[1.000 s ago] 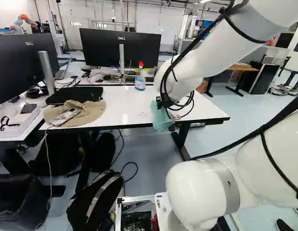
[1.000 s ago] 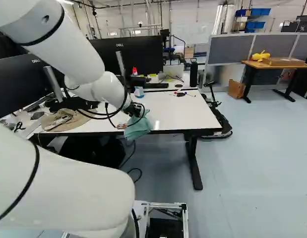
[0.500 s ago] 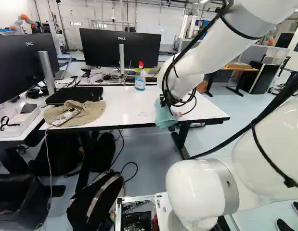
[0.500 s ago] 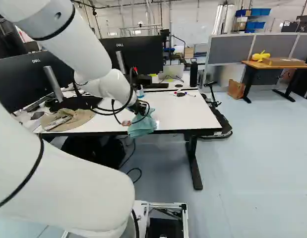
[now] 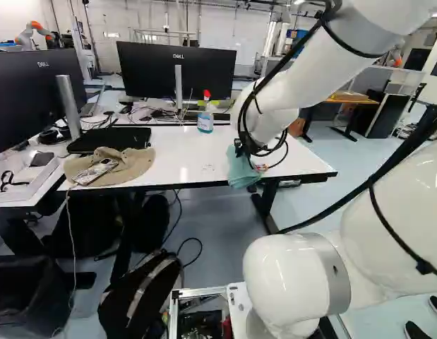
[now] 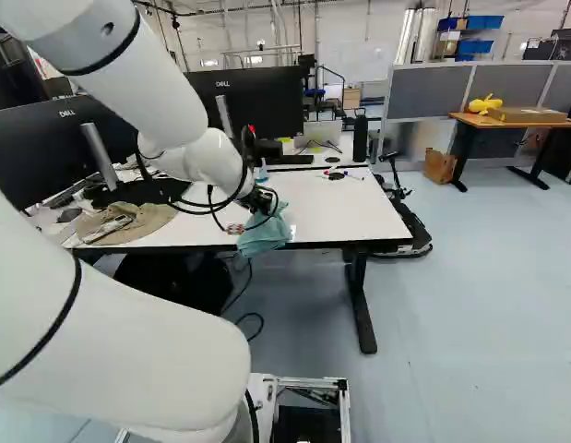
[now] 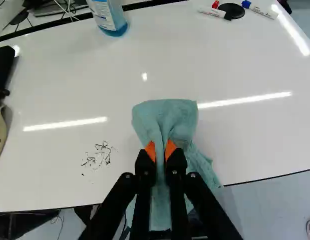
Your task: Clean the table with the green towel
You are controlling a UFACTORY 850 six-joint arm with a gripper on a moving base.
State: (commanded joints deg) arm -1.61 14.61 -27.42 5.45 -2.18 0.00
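Observation:
At the table's front edge in the right base view is my gripper [image 6: 265, 196], partly hidden by cables. The wrist view has the gripper [image 7: 161, 150] shut on the green towel [image 7: 165, 117], cloth pinched between its orange pads. Part of the towel lies spread on the white table [image 7: 69, 95] ahead of the fingers; the rest hangs over the front edge. Black scribbled marks [image 7: 98, 154] are on the tabletop beside the gripper, apart from the towel.
A blue spray bottle [image 5: 205, 116], monitors [image 5: 177, 70], a black laptop [image 5: 109, 140] and a tan cap [image 5: 112, 166] stand or lie on the desks. Markers [image 7: 260, 10] lie beyond the towel. A backpack [image 5: 140, 293] is on the floor. Another robot [image 5: 33, 32] stands far back.
Over the last second my arm has shifted slightly to the right in both base views, carrying the towel along the front edge. It has hardly moved in the last half second. The base has stayed put.

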